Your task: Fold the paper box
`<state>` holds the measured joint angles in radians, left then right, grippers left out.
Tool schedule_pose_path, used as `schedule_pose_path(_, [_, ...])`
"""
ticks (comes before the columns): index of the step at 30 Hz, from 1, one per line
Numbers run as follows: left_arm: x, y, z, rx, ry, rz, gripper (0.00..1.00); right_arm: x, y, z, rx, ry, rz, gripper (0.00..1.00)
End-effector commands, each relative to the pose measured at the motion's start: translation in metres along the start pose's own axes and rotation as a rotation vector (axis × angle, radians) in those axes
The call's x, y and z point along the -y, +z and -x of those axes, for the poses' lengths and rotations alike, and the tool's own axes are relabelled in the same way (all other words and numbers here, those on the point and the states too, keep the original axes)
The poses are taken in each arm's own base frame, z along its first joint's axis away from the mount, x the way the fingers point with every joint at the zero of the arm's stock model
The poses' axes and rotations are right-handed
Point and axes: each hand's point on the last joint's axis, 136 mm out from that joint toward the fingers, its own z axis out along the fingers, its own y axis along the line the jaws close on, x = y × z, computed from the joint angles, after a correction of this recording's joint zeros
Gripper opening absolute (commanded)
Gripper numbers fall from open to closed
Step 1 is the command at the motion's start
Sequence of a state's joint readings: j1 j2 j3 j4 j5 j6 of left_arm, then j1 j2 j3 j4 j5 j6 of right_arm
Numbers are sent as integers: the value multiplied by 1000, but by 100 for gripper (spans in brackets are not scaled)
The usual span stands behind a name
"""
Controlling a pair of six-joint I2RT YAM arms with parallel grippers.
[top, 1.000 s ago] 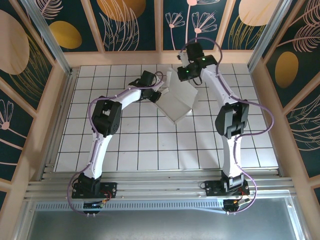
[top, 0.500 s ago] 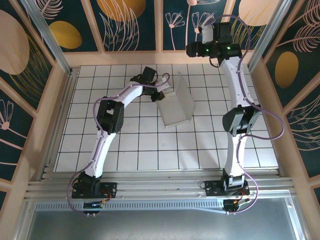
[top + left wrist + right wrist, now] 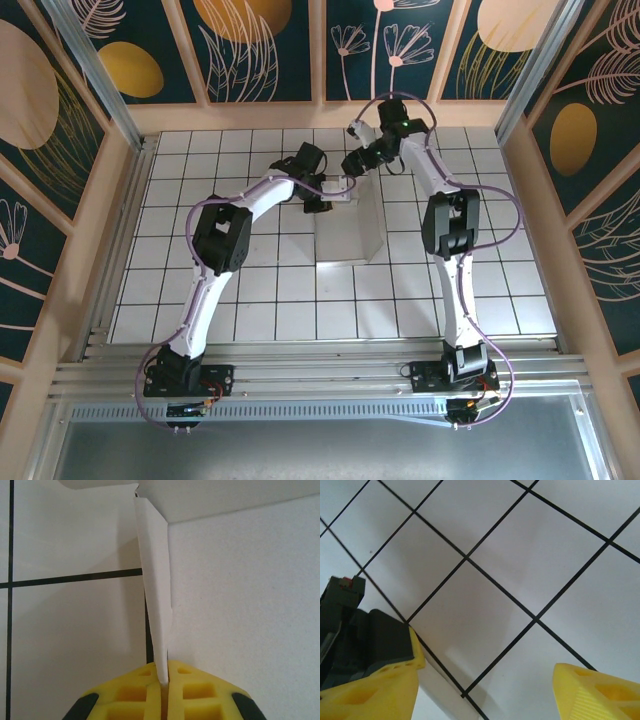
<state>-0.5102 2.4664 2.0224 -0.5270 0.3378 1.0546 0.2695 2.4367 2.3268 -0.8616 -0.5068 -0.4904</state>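
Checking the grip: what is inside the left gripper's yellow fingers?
The left gripper pinches a flap of the plain white cardboard paper box; how deep it reaches is covered.

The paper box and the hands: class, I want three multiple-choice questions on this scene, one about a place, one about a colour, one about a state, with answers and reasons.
1. Where does the paper box lie?
A) beside the arm bases
B) between the two arms
C) against the left wall

2. What colour are the left hand's fingers?
A) red
B) blue
C) yellow

3. What is the left hand doing?
A) pinching a flap of the box
B) standing open over bare tiles
C) resting on the right arm

Answers: 1 B, the top view shows the box between the arms. 2 C, the left wrist view shows yellow fingers. 3 A, a thin white flap is clamped between those fingers.
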Motion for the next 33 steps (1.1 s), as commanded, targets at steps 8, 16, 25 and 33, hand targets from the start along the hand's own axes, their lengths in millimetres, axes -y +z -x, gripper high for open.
schedule_pose_path(8, [21,15,-24,-51,29,5,23,-29,28,-58,-179,45,101,67])
schedule_pose_path(16, [24,25,-8,-9,4,-44,30,-25,11,-26,-72,48,59,66])
schedule_pose_path(25, [15,24,22,120,-32,-52,43,-28,14,-31,-97,60,58,64])
schedule_pose_path(33, [10,19,44,227,-60,-61,62,-28,12,-32,-101,62,52,63])
